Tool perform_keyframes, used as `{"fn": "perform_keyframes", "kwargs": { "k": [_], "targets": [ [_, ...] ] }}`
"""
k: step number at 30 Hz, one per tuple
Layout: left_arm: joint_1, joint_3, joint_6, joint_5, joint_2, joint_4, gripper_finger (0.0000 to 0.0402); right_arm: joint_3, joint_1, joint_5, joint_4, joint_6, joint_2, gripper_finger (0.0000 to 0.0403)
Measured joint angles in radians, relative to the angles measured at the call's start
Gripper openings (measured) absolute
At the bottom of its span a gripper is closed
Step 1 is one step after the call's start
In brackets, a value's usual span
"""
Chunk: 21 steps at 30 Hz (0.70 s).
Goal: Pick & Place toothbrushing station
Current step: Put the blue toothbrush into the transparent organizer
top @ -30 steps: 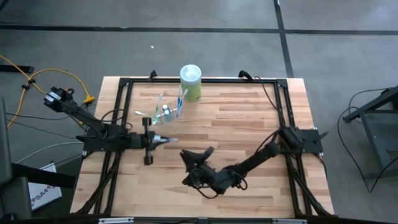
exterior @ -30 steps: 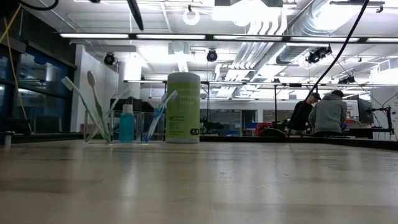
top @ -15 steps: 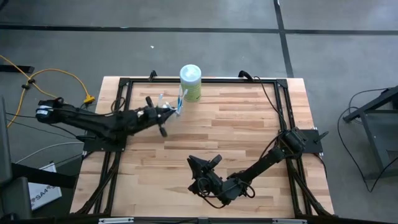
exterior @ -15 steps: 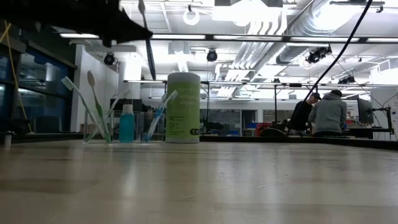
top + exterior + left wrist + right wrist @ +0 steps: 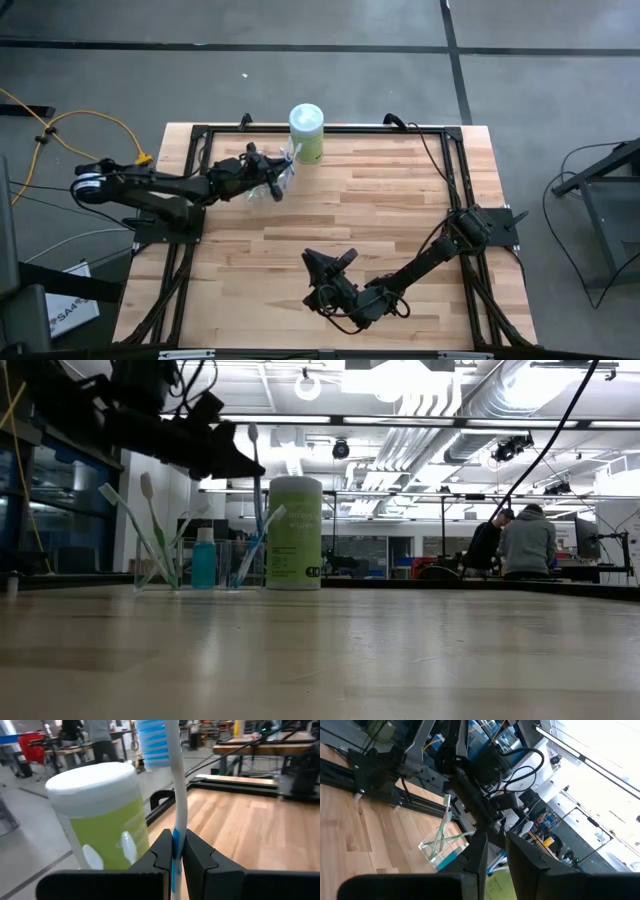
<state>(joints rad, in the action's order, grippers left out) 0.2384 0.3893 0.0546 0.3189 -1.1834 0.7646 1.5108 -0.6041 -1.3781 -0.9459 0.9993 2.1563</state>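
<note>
From the high cam we look straight down on the whole table (image 5: 400,200), w/ the white-lidded canister (image 5: 306,132) at its far edge. Our low cam sits at tabletop height, well back from that canister (image 5: 295,532), facing level toward it and the room behind. The left wrist cam is v. close to the canister (image 5: 102,815), looking past a toothbrush (image 5: 172,790). The right wrist cam views it from farther off, tilted up. All four views share the canister area.
</note>
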Motion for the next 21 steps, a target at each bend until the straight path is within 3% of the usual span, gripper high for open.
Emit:
{"fn": "perform_keyframes", "kwargs": {
  "k": [6, 14, 21],
  "targets": [
    [0.011, 0.0, 0.0, 0.076, -0.058, 0.039, 0.0012, 0.0, 0.003, -0.03, 0.003, 0.0, 0.0, 0.0062],
    [0.011, 0.0, 0.027, 0.09, -0.056, 0.035, 0.0012, 0.0, 0.011, -0.037, 0.015, -0.007, 0.0, 0.0062],
    [0.015, 0.0, 0.006, 0.123, -0.055, -0.072, 0.0012, 0.0, 0.011, -0.037, 0.015, -0.008, 0.0, 0.0062]
  ]
}}
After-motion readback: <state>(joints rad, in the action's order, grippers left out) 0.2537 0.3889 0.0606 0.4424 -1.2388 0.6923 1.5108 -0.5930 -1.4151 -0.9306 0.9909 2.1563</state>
